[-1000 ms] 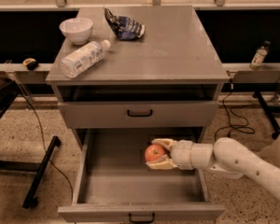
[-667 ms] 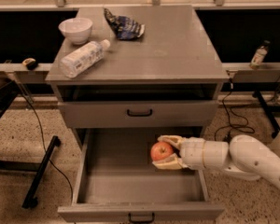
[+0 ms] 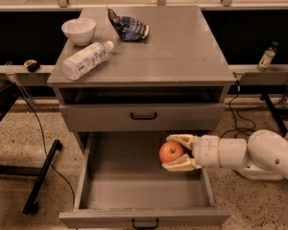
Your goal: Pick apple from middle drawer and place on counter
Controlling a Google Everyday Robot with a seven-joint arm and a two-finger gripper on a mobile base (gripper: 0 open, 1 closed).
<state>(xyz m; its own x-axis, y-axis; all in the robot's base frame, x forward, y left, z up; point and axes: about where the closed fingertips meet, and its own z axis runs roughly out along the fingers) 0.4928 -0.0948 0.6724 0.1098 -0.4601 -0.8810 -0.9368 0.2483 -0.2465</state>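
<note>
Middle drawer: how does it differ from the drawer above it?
The middle drawer is pulled out, tray showing; the upper drawer is shut. The pincer, shut on the apple, hangs over the middle drawer's tray, below the upper drawer's front. Both are grey with a black handle.

End effector (image 3: 167, 152) over middle drawer (image 3: 125, 176) hides pt of apple (image 3: 171, 151); arm (image 3: 259, 153) cut by frame edge.

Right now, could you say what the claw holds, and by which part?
The claw holds the small round red-orange apple, pinched across opposite sides, over the wide grey drawer.
</note>
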